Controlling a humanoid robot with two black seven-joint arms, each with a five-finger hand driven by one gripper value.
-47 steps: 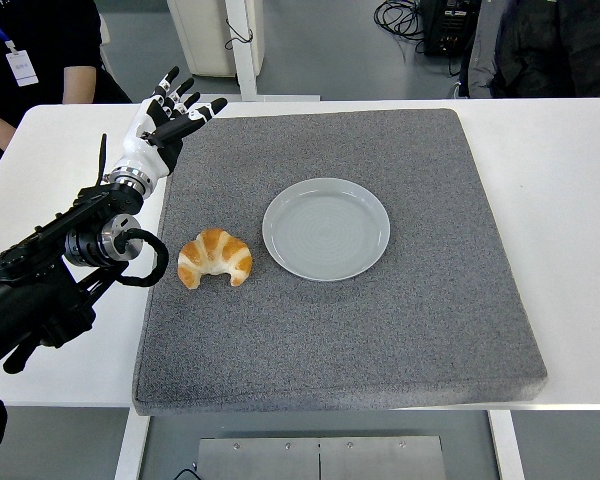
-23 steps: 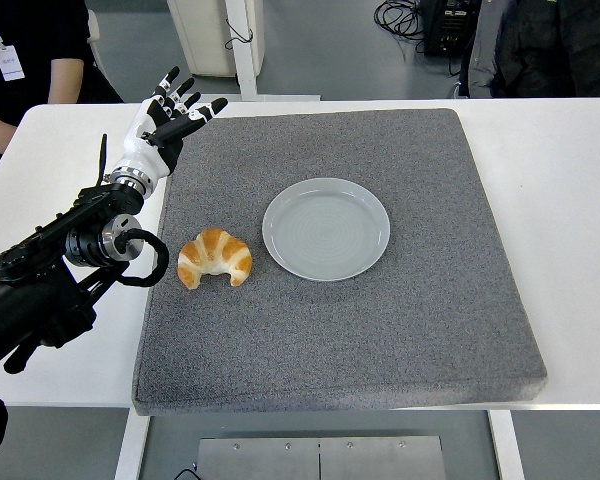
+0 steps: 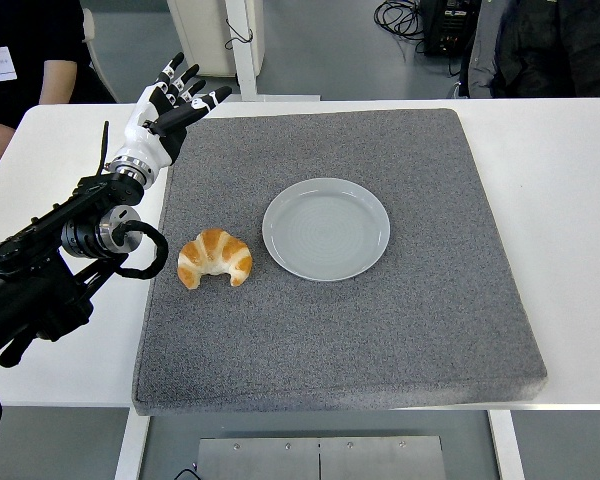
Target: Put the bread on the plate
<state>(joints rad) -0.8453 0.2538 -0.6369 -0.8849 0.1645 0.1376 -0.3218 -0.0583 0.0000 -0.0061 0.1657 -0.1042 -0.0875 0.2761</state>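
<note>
A golden croissant (image 3: 215, 258) lies on the grey mat (image 3: 400, 330), just left of an empty grey plate (image 3: 326, 228). The two do not touch. My left hand (image 3: 176, 102) hovers over the mat's far left corner, well behind the croissant, its fingers spread and holding nothing. Its black forearm (image 3: 55, 270) runs in from the left edge. The right arm is out of view.
The mat covers most of the white table (image 3: 570, 190). A person in dark clothes with a lanyard stands at the top left (image 3: 20, 60), behind the table. Another dark figure sits at the top right (image 3: 550, 45).
My left hand has risen and shifted slightly away toward the table's far edge. The person at the top left has moved a little. Croissant and plate have stayed put.
</note>
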